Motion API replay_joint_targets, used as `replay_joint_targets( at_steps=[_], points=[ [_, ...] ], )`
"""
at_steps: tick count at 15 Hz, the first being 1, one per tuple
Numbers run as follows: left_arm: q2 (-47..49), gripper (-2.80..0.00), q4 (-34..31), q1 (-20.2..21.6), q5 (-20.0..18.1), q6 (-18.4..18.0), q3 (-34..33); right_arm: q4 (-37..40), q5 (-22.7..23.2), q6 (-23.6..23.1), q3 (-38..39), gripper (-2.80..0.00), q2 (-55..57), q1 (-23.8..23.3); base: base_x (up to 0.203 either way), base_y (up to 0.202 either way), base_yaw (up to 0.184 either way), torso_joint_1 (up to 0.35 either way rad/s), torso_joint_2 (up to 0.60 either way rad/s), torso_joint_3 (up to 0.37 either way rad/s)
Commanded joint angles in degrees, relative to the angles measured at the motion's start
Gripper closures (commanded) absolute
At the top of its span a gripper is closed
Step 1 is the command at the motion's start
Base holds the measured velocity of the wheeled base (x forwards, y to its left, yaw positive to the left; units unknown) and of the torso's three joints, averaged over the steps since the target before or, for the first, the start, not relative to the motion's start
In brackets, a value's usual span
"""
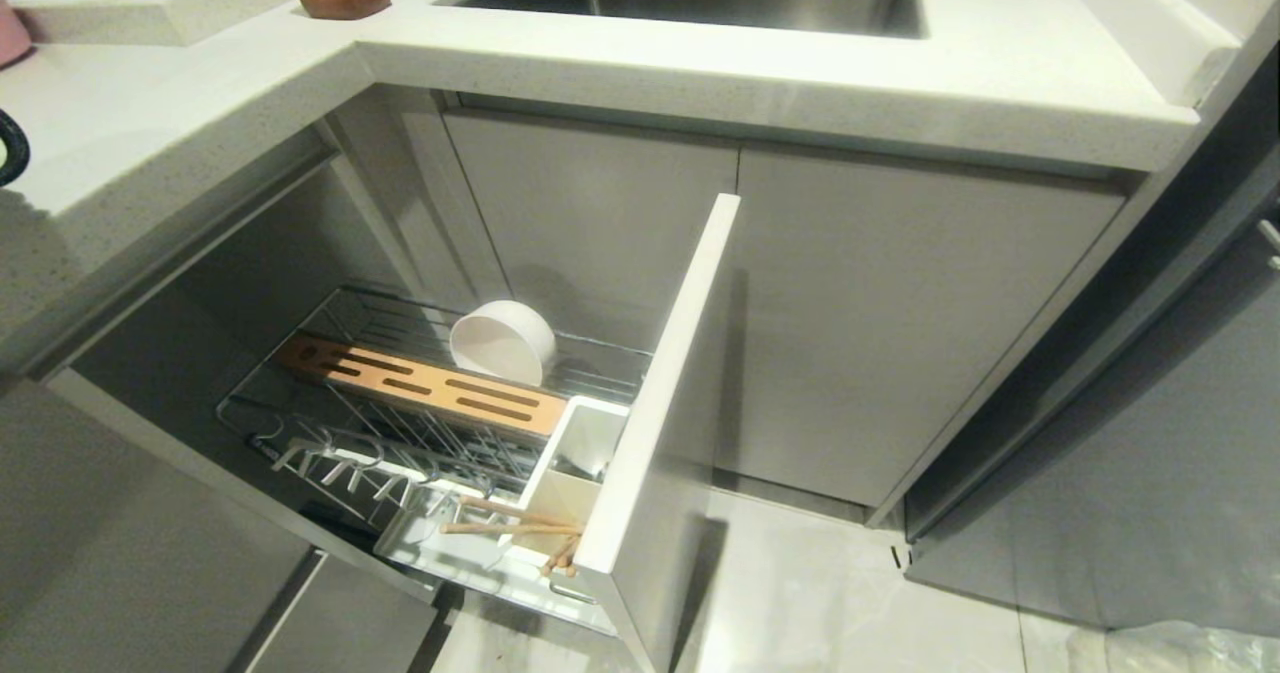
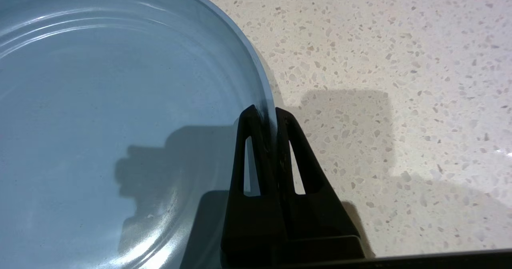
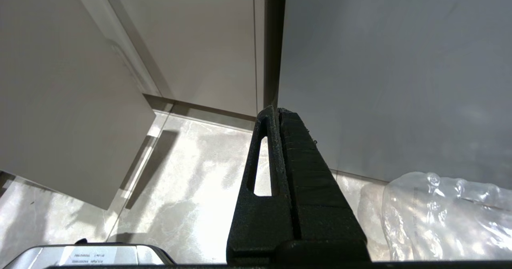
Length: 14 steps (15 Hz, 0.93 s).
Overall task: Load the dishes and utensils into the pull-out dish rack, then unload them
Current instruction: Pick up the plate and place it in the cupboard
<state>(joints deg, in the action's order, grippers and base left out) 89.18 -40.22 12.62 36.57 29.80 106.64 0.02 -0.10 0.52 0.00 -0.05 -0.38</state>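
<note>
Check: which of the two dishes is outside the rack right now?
The light-blue plate: it lies on the speckled countertop, rim pinched by the left gripper. The white bowl sits tipped inside the rack.

The left tool (image 2: pixel 264 115) is matte black plastic: two tapered, wedge-shaped fingers (image 2: pixel 250 153), each pierced by a long narrow slot with a rounded top. Both rise from a broad black base block. The right tool (image 3: pixel 276 113) is the same black make, its surface finely grained, one slotted finger (image 3: pixel 260 161) beside a solid ridged one, on a like base.
</note>
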Motion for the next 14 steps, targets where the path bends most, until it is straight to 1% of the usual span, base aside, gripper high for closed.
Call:
replay_joint_targets(
  at_steps=[1, 4, 7, 12, 14],
  points=[
    [-0.7, 0.00, -0.3, 0.0, 0.2, 0.3, 0.0, 0.0, 0.0, 0.0, 0.0, 0.00, 0.0, 0.0, 0.000, 0.000, 0.000, 0.000, 0.00, 0.000],
    [-2.9, 0.00, -0.9, 0.0, -0.5, -0.7, 0.0, 0.0, 0.0, 0.0, 0.0, 0.00, 0.0, 0.0, 0.000, 0.000, 0.000, 0.000, 0.00, 0.000],
    [-7.2, 0.00, -2.1, 0.0, -2.8, -1.4, 0.3, 0.0, 0.0, 0.0, 0.0, 0.00, 0.0, 0.0, 0.000, 0.000, 0.000, 0.000, 0.00, 0.000],
    [-13.2, 0.00, -1.5, -0.1, -3.5, -1.2, 3.2, 0.0, 0.0, 0.0, 0.0, 0.00, 0.0, 0.0, 0.000, 0.000, 0.000, 0.000, 0.00, 0.000],
    [-16.2, 0.00, 0.1, -0.2, -5.2, -1.2, 3.0, 0.0, 0.0, 0.0, 0.0, 0.00, 0.0, 0.0, 0.000, 0.000, 0.000, 0.000, 0.00, 0.000]
  ],
)
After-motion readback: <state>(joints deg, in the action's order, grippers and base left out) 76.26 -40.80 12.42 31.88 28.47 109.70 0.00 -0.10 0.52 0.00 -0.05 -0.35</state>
